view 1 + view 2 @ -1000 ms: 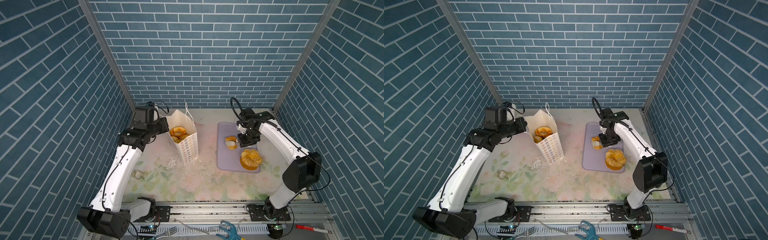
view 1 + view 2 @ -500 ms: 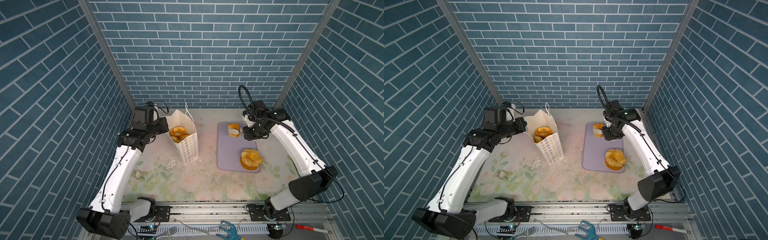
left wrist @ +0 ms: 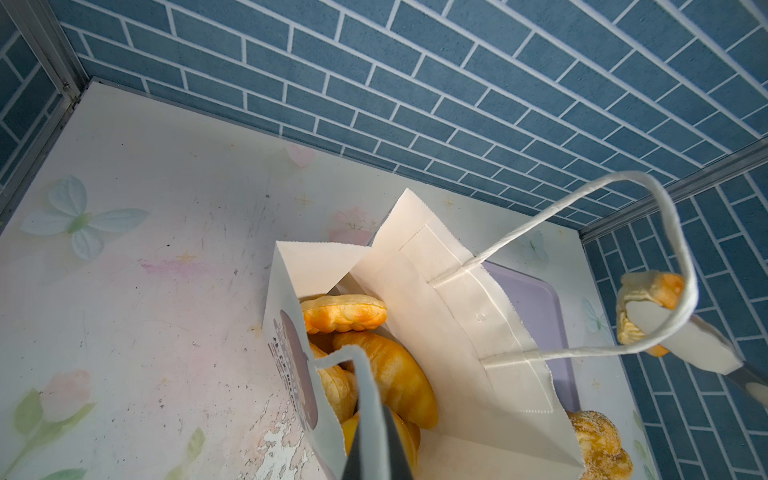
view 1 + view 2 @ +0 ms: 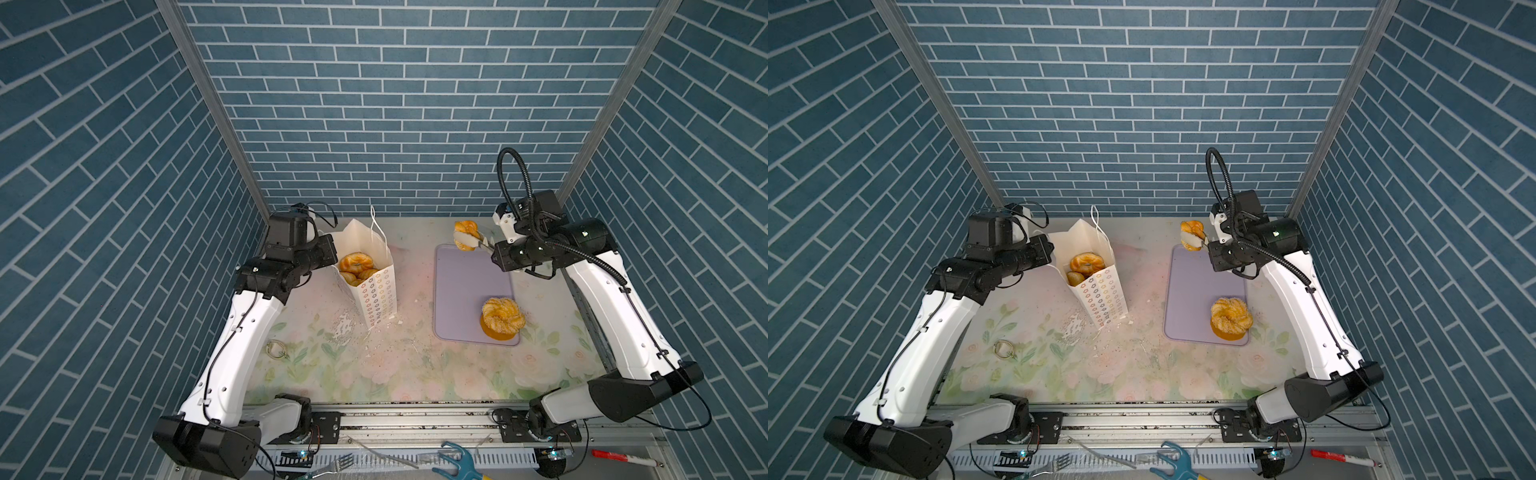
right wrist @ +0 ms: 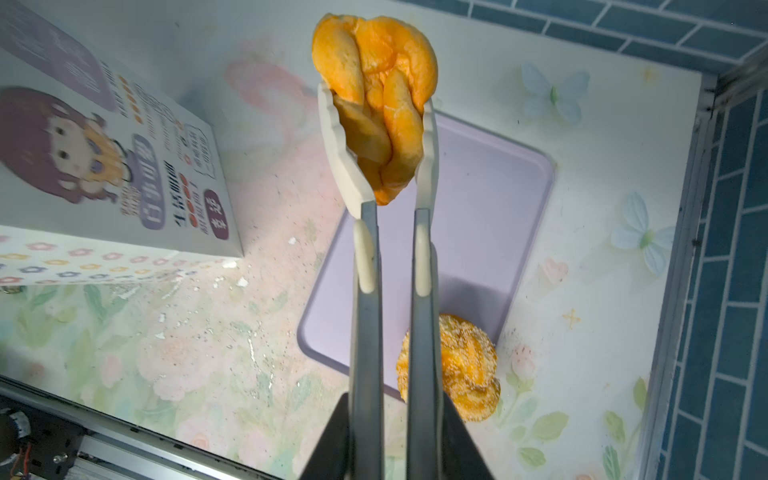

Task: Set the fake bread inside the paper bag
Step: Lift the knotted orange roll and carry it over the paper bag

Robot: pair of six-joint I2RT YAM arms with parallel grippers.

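Fake bread first: the golden-orange knotted toy bun (image 5: 374,104) hangs in the air over the far edge of the flat lavender plastic tray (image 4: 469,291). It is pinched between the white tips of my long grey metal tongs (image 5: 368,291). My right claw (image 5: 392,440) is clamped tight on the tong handles, so I touch no bread myself; the squeeze reaches the bun through the tool.

My left claw (image 3: 376,453) is closed too. As far as I can judge, it nips the left cord handle of the tall white paper bag (image 4: 378,293) and keeps the mouth spread. Several orange pastries (image 4: 355,264) already lie inside. One sugar-speckled twist (image 4: 503,318) sits at the near right corner of the tray.

What matters for the coming move is direction. The bag's mouth lies to the left of the bun, well apart from it, at about the same far depth. The tongs already point left along that line, with the bun's long axis running along them. My right arm must carry it, since the left is busy at the bag. The bag's other white cord handle (image 3: 540,218) stands up from the right wall, between bun and mouth. I would judge that the thing to clear.
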